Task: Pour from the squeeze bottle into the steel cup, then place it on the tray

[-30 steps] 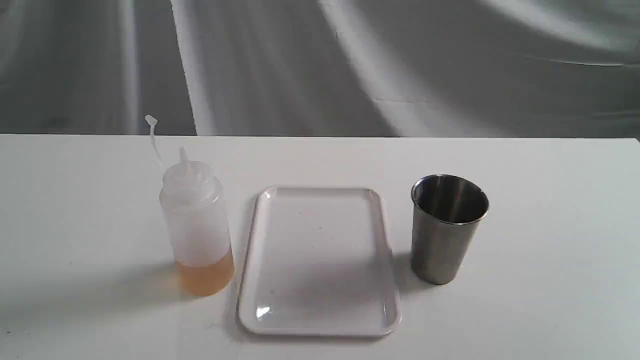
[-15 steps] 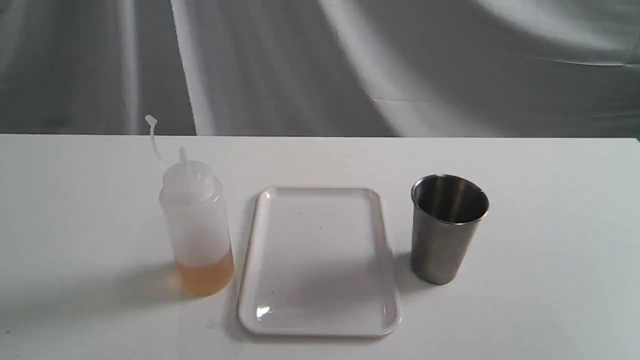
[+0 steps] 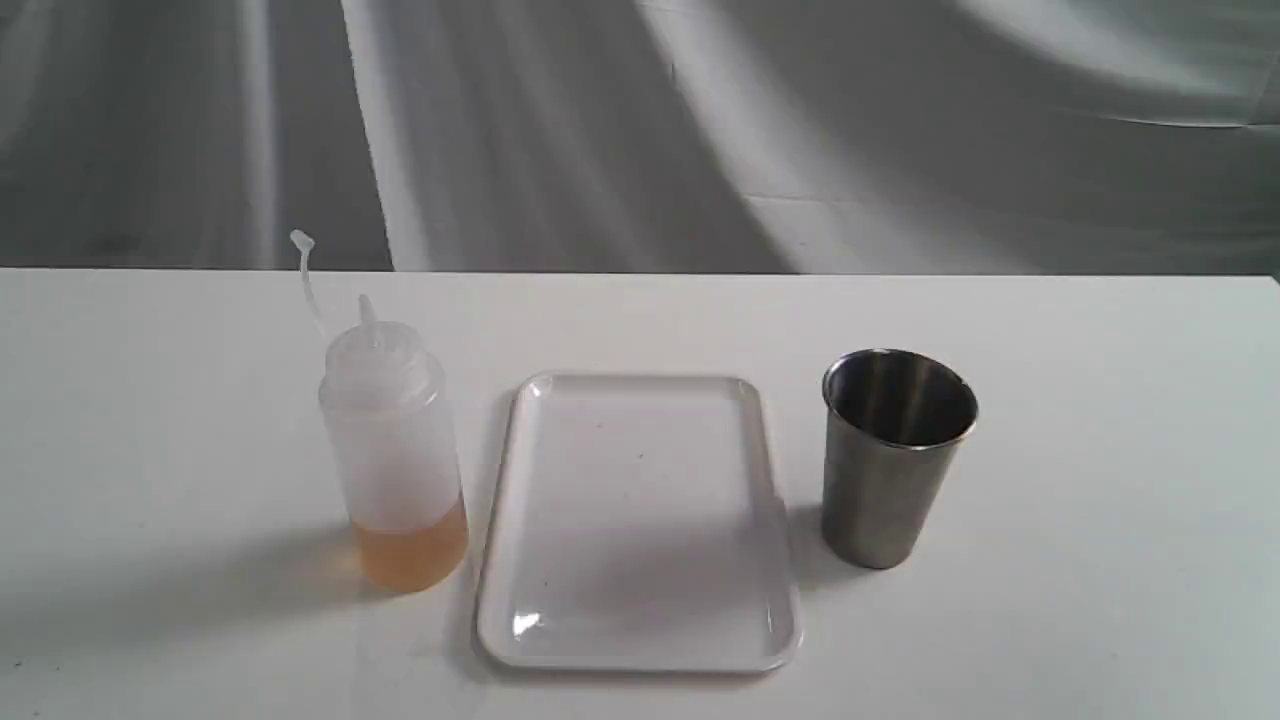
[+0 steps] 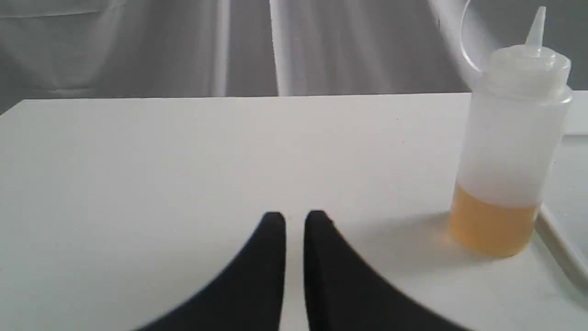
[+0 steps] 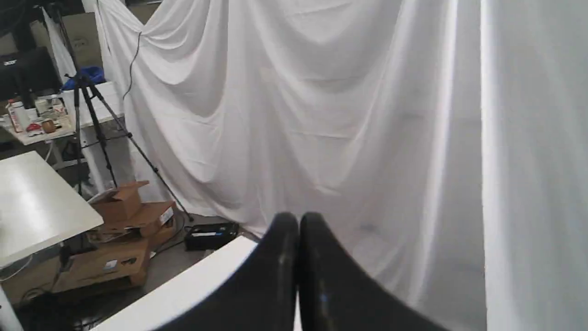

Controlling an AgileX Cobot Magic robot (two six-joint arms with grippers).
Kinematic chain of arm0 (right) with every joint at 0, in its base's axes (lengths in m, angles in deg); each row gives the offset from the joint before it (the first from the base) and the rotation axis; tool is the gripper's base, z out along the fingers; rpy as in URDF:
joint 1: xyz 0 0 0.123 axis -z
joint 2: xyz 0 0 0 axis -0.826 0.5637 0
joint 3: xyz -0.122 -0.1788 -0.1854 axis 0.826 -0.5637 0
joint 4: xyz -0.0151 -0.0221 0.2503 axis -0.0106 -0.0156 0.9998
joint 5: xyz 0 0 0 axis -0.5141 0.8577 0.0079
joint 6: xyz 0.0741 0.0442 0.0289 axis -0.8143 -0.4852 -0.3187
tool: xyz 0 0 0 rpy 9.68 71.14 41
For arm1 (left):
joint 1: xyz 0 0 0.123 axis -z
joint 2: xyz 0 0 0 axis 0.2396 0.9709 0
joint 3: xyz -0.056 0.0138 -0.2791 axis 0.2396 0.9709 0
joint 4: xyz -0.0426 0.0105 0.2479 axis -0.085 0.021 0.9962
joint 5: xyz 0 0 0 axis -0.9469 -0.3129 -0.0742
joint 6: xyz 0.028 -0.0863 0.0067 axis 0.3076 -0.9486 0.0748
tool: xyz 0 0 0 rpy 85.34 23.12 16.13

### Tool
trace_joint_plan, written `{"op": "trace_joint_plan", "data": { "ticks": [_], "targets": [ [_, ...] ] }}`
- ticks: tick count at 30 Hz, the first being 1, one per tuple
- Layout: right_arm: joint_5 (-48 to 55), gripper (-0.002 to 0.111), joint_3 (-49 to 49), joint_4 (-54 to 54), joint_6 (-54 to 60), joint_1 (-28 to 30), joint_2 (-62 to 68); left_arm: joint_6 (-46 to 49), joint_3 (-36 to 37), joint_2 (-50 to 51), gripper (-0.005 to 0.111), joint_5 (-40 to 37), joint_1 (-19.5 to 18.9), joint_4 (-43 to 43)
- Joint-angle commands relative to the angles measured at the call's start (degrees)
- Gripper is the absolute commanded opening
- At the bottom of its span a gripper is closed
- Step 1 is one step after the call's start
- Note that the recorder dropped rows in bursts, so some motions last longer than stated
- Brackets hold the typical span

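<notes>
The squeeze bottle (image 3: 393, 450) stands upright on the white table (image 3: 1100, 400), just beside the tray (image 3: 640, 500) on its left in the exterior view, with the tip cap flipped up, amber liquid only at the bottom and a plain frosted wall. On the tray's other side, slightly apart, the steel cup (image 3: 890, 470) stands upright, its brushed side plain too. The left gripper (image 4: 295, 220) sits low near the bottle, jaws all but shut and empty, while the right gripper (image 5: 298, 220) is closed on nothing, facing white drapes (image 5: 367, 115) and cardboard boxes (image 5: 121, 202) whose stickers are too small to read.
</notes>
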Motion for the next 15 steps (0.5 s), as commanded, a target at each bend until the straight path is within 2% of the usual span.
{"op": "trace_joint_plan", "data": {
  "ticks": [1,4,9,15],
  "targets": [
    [0.0,0.000,-0.1,9.8,9.4,-0.3,2.5,-0.1,0.3,-0.1,0.008,0.5,0.5,-0.2],
    [-4.3,0.000,-3.1,19.9,19.8,-0.3,3.1,-0.3,0.3,-0.1,0.008,0.5,0.5,-0.2],
    [-18.0,0.000,-13.2,37.5,33.2,-0.3,3.1,-0.3,0.3,-0.1,0.008,0.5,0.5,-0.2],
    [-33.8,0.000,-25.3,45.3,47.3,-4.6,3.1,-0.2,0.3,-0.1,0.008,0.5,0.5,-0.2]
  ]
}}
